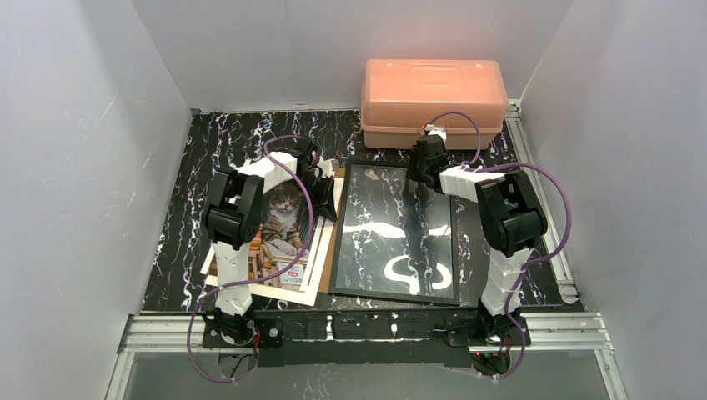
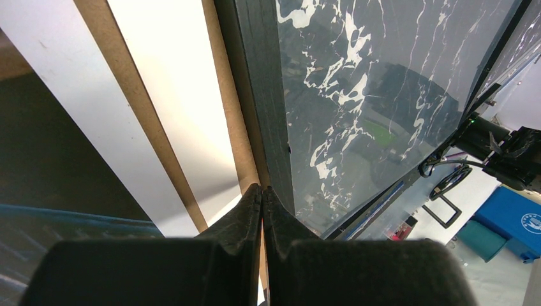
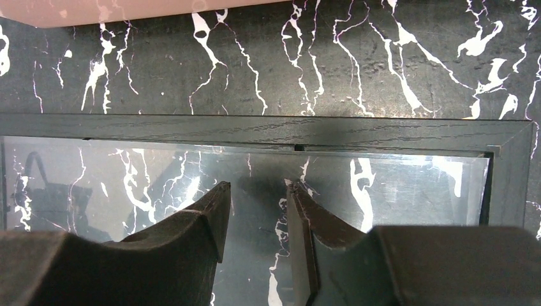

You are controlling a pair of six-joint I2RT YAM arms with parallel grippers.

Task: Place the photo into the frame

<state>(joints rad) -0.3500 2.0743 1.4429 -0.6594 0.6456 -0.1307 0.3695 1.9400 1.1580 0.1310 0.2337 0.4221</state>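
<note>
On the left, the photo (image 1: pixel 283 218) lies face up on the tabletop (image 1: pixel 208 137), cat showing, resting on a brown backing board (image 2: pixel 237 115) and partly under the left arm. It is just beside the frame (image 1: pixel 379 250) and not in it. The left end effector (image 2: pixel 262 194) is pinched fully shut at the seam where the board meets the frame's left rail, and I can see nothing between its fingers.

In the middle, the frame lies flat, with the marbled tabletop showing through its glass. The right end effector (image 3: pixel 258 189) hovers over the pane just inside the far rail, its fingers partly apart and holding nothing. Behind it sits a pink box (image 1: pixel 433 96).

The likely trouble, to my eye:
- The closed left fingers could shove the board or the rail sideways and drag the photo askew.
- The right fingers could skid on the slick glass or catch the rail unevenly and tip the frame.

My count is one photo, one frame, one backing board, one pink box and two end effectors.
</note>
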